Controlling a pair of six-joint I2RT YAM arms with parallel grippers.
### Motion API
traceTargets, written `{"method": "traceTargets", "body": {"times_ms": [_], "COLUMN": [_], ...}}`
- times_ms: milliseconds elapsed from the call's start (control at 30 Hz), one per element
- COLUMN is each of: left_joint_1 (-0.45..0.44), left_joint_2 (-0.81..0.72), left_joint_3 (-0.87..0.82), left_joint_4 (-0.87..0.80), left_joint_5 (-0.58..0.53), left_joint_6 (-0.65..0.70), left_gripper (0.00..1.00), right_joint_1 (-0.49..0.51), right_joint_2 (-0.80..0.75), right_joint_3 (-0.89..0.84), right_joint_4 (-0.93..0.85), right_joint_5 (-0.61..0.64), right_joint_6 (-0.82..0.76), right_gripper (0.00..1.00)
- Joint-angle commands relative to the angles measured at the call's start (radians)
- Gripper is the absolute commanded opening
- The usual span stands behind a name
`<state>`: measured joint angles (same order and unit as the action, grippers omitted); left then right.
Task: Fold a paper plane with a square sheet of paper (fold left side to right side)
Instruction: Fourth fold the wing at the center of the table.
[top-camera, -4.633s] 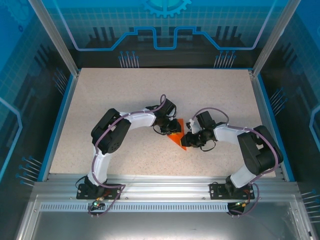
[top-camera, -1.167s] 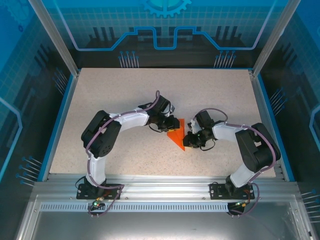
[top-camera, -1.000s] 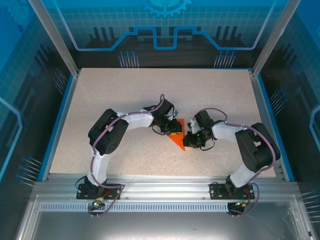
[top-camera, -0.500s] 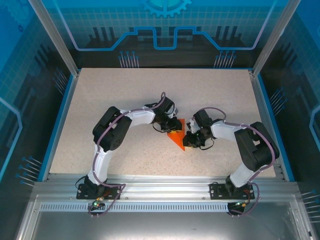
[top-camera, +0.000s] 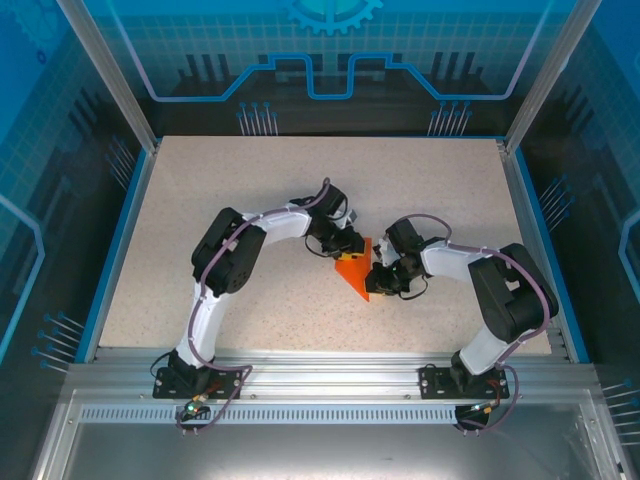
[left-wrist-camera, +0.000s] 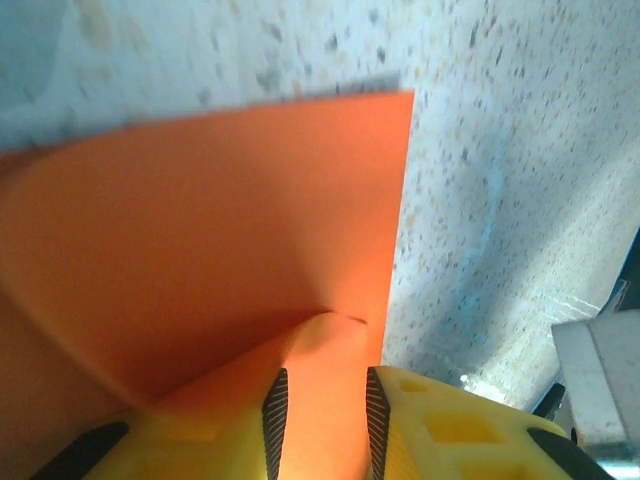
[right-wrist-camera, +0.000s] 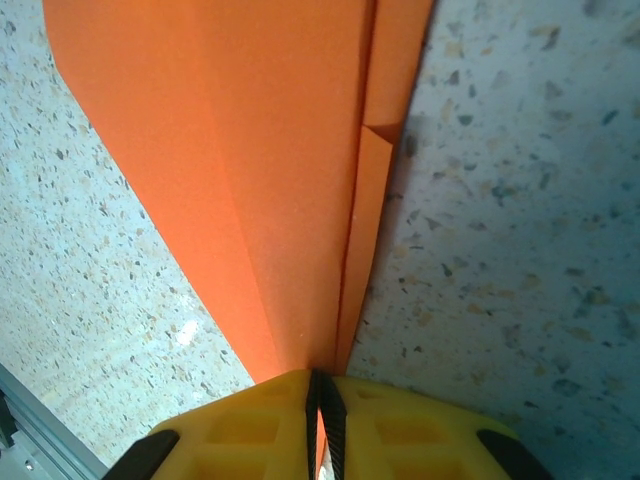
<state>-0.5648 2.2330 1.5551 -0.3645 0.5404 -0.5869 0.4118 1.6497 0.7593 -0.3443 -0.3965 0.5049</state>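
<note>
In the top view, the folded orange paper (top-camera: 354, 273) lies as a triangle on the speckled table (top-camera: 220, 190), just right of centre, with an arm at each side. The left gripper (top-camera: 345, 250) sits at the paper's upper edge. In its wrist view its yellow fingers (left-wrist-camera: 275, 410) stand slightly apart with a raised ridge of paper (left-wrist-camera: 200, 240) between them; whether they pinch it cannot be told. The right gripper (right-wrist-camera: 322, 410) is pressed together on the paper's (right-wrist-camera: 270, 150) creased edge at the bottom of its view.

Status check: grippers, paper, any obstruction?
Both on the orange paper: left gripper is part open around a raised fold, right gripper clamps an edge. Paper partly folded, creased. No obstruction seen.
</note>
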Motion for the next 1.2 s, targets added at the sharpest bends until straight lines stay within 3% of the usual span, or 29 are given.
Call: {"method": "traceTargets", "body": {"times_ms": [0,433,767,1000,1167], "left_joint_1": [0.062,0.138,0.191,0.185,0.110], "left_joint_2": [0.060,0.160,0.086,-0.120,-0.206], "left_joint_3": [0.063,0.242,0.357,0.124,-0.058], "left_joint_4": [-0.007,-0.076,-0.165,-0.061,0.061], "left_joint_5": [-0.092,-0.061,-0.042,-0.030,-0.002], "left_joint_6": [0.052,0.102,0.156,0.132,0.086], "left_gripper": [0.33,0.34,0.40,0.42,0.42], "right_joint_1": [0.021,0.021,0.022,0.022,0.022], "right_joint_2": [0.065,0.065,0.051,0.044,0.039], "right_joint_3": [-0.035,-0.035,-0.037,-0.034,-0.032], "right_joint_4": [-0.081,-0.076,-0.054,-0.047,-0.043], "right_joint_5": [0.116,0.109,0.090,0.086,0.083], "right_joint_6": [-0.012,-0.011,-0.013,-0.017,-0.023], "right_gripper": [0.14,0.14,0.14,0.15,0.15]}}
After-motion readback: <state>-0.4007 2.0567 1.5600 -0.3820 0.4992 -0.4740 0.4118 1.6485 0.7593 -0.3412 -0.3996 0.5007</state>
